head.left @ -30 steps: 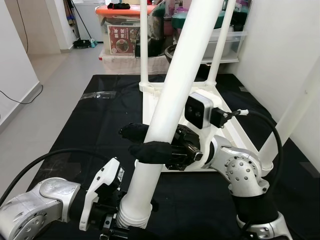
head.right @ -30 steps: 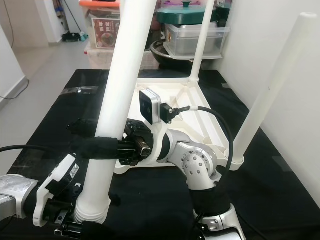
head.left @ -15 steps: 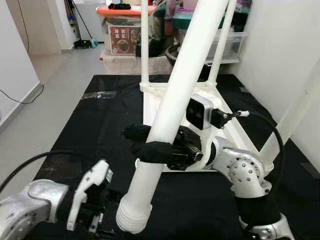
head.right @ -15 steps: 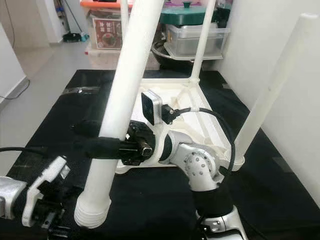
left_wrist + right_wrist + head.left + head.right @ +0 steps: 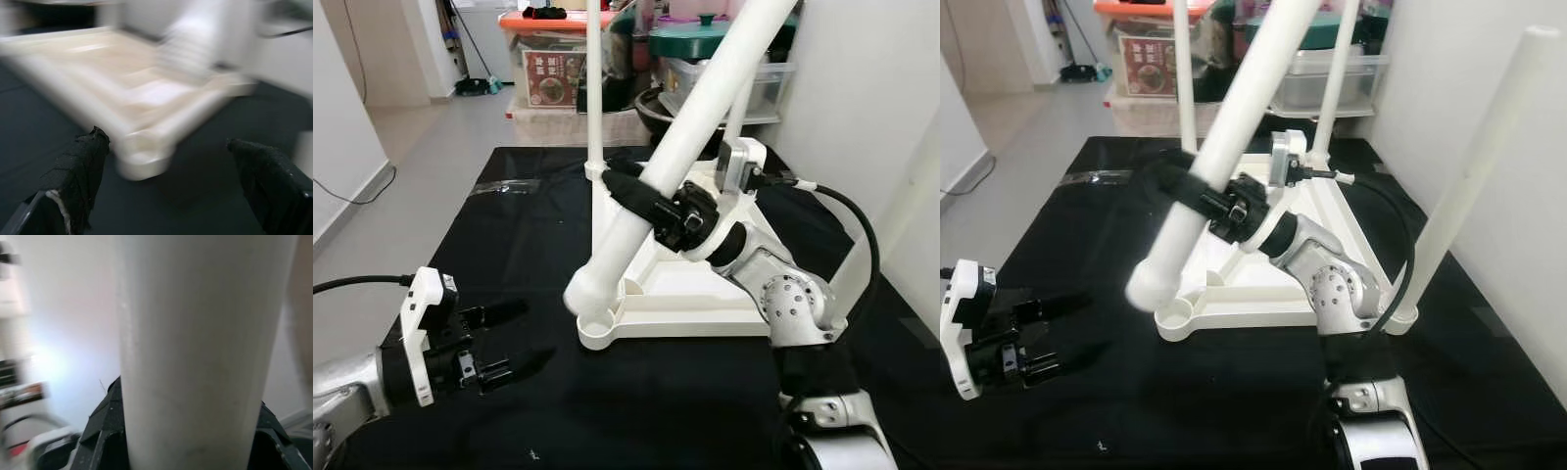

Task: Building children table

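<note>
While the right gripper (image 5: 641, 201) clamps its two black fingers around the long white cylindrical table leg (image 5: 705, 108), that leg leans steeply from the top right of the frame down toward centre, its threaded lower end (image 5: 585, 292) hanging just above the round corner socket (image 5: 599, 328) at the near-left corner of the white upturned children's table top (image 5: 685, 294). Whether the end touches the socket rim cannot be determined. This table top lies underside up on a black-covered work table (image 5: 646, 401) in the middle of the frame. Three further white legs stand upright in its other corners: one at the far left (image 5: 594, 88), one at the far right (image 5: 1337, 83), and one at the near right (image 5: 1474, 186), close to the white wall (image 5: 871, 88). From the right wrist camera the held leg runs straight between the black fingers (image 5: 105, 426), tight against both. At lower left of the frame, the left gripper (image 5: 494, 343) hovers low over the work table with its fingers spread wide and nothing between them, near the socket corner but apart from it; its wrist camera, though blurred, looks across the work table at that same corner (image 5: 142, 156). Storage boxes with an orange lid (image 5: 553, 18) and a green-lidded pot (image 5: 705, 29) sit beyond the work table at the top of the frame.
</note>
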Motion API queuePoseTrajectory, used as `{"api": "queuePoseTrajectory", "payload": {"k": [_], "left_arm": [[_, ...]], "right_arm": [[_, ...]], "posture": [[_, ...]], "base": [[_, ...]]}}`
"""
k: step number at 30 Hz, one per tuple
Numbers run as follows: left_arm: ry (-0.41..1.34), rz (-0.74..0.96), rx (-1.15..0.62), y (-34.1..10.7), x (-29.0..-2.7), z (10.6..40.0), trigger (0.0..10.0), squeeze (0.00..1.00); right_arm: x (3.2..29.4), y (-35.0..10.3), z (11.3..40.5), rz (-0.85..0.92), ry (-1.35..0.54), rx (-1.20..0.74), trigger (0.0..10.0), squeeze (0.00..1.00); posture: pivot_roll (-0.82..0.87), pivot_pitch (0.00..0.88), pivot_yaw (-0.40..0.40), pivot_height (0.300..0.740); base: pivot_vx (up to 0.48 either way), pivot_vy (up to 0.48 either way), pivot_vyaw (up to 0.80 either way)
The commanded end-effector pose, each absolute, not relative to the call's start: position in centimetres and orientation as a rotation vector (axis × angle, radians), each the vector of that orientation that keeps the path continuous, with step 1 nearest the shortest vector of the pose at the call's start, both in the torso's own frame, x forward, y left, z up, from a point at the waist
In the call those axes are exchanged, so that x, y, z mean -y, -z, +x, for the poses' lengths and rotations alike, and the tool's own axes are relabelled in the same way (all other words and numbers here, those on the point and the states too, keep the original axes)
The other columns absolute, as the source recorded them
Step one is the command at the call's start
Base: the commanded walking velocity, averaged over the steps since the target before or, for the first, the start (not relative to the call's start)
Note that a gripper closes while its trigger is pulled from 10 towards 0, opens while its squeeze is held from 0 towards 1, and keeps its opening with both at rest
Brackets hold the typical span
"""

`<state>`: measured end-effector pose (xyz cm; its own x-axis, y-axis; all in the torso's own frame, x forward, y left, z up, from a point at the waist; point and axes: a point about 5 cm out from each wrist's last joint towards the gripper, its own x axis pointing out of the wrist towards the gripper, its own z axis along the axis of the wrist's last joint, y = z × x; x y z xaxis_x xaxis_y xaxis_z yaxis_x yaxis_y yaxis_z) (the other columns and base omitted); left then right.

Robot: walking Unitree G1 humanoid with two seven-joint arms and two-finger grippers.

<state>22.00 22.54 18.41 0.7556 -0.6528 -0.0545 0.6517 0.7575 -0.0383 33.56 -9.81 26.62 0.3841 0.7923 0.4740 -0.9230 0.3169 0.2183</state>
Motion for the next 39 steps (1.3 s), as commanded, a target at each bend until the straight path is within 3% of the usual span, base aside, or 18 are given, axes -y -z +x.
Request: {"api": "queuePoseTrajectory", "payload": {"k": [1,3,6,20,22,29,35,39], "left_arm": [[0.555,0.022,-0.099,-17.4,-24.1,22.4,10.0,0.00],[0.257,0.033,-0.135,-15.6,-26.4,22.9,10.0,0.00],[0.130,0.085,-0.166,-14.7,-26.9,23.1,10.0,0.00],[0.043,0.085,-0.115,-13.6,-24.6,25.3,10.0,0.00],[0.210,0.049,-0.091,-14.2,-22.2,25.5,10.0,0.00],[0.467,0.107,-0.038,-15.7,-18.6,26.7,10.0,0.00],[0.484,0.068,0.009,-16.8,-17.8,28.0,10.0,0.00],[0.463,0.114,0.022,-16.9,-17.9,28.6,10.0,0.00]], "right_arm": [[10.6,-27.1,34.2,0.486,-1.064,0.337,0.0,0.00],[11.3,-27.3,35.0,0.479,-0.952,0.363,0.0,0.00],[11.3,-27.2,35.3,0.470,-0.903,0.371,0.0,0.00],[10.2,-26.4,35.1,0.448,-0.846,0.377,0.0,0.00],[9.9,-26.2,35.1,0.438,-0.822,0.373,0.0,0.00],[8.1,-26.1,35.3,0.419,-0.763,0.356,0.0,0.00],[6.3,-26.4,35.1,0.413,-0.745,0.355,0.0,0.00],[4.6,-27.0,33.8,0.424,-0.849,0.377,0.0,0.00]], "posture": [[0.13,0.000,-0.035,0.740],[0.14,0.000,-0.037,0.740],[0.14,0.000,-0.035,0.740],[0.12,0.000,-0.016,0.740],[0.12,0.000,-0.016,0.740],[0.10,0.000,0.000,0.740],[0.09,0.000,0.004,0.740],[0.10,0.000,-0.001,0.740]], "base": [[0.000,0.000,0.00],[0.000,0.000,0.00],[0.000,0.000,0.00],[0.000,0.000,0.00],[0.000,0.000,0.00],[0.000,0.000,0.00],[0.000,0.000,0.00],[0.000,0.000,0.00]]}}
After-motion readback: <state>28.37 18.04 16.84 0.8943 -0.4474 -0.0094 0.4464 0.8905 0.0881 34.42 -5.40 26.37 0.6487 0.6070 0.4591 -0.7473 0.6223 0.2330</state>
